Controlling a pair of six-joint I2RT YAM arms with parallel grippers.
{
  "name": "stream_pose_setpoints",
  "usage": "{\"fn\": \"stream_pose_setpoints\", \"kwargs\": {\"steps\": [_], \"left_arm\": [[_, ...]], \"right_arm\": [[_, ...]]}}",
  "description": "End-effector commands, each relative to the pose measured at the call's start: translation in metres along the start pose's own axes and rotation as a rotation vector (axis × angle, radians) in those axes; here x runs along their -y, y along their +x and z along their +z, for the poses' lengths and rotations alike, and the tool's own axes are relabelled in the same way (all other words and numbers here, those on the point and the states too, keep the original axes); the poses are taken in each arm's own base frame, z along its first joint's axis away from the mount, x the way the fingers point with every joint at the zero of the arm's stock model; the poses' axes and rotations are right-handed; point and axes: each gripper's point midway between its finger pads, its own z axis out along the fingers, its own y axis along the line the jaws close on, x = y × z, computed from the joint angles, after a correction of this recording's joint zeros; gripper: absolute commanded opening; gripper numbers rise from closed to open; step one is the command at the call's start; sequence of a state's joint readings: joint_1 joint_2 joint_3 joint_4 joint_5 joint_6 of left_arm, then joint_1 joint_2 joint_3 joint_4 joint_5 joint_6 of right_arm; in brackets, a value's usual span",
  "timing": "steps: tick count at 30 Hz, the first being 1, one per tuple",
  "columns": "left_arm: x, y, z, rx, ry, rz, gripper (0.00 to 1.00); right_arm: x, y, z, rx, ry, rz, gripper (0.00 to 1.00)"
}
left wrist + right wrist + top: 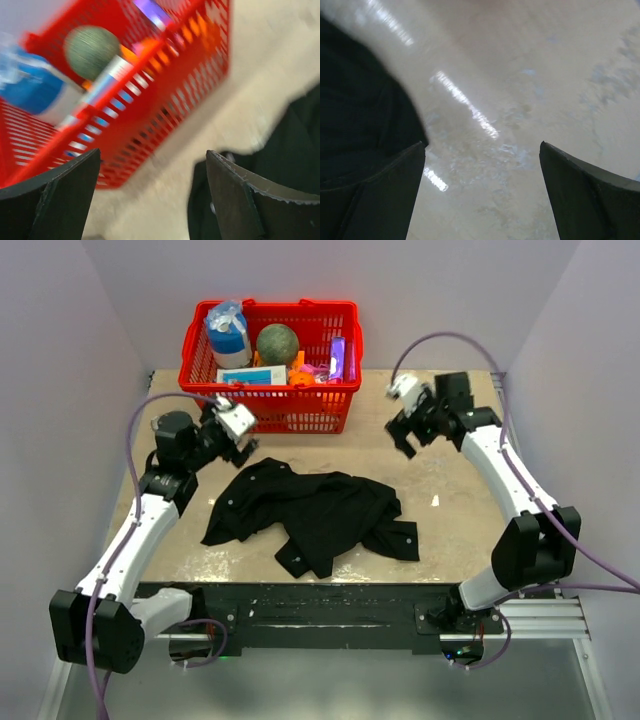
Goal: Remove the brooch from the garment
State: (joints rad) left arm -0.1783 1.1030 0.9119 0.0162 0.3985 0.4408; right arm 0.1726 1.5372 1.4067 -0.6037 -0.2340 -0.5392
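Note:
The garment (pixel 310 510) is a black shirt lying crumpled in the middle of the table; it also shows at the right of the left wrist view (pixel 290 145) and at the left of the right wrist view (pixel 360 100). I see no silvery disc; the brooch is hidden or too small to tell. A few tiny white buttons dot the shirt. My left gripper (pixel 243 448) is open and empty, above the shirt's far left corner and next to the basket (pixel 151 152). My right gripper (pixel 405 440) is open and empty, above bare table off the shirt's far right (pixel 482 144).
A red plastic basket (pixel 270 420) stands at the back, left of centre, holding a green ball (pixel 277 343), a blue-and-white bottle (pixel 228 335) and other items. A small glint of light shows on the table right of the shirt. Grey walls close in both sides.

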Motion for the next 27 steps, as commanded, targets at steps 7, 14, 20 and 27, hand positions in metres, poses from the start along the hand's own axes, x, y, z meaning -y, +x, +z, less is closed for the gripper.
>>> {"fn": "stream_pose_setpoints", "kwargs": {"steps": [7,14,20,27], "left_arm": [[0.120,0.152,-0.068,-0.454,0.614,0.188,0.77],[0.144,0.188,-0.080,-0.549,0.708,0.158,0.76],[0.152,0.203,-0.071,-0.539,0.694,0.129,0.67],[0.154,0.181,-0.057,-0.455,0.695,0.055,0.22]], "right_arm": [[-0.152,0.092,0.019,-0.120,-0.560,-0.705,0.91],[-0.186,0.110,0.026,-0.097,-0.654,-0.899,0.91],[-0.203,0.104,0.046,-0.040,-0.597,-0.925,0.87],[-0.193,0.045,0.066,0.070,-0.412,-0.758,0.25]]}}
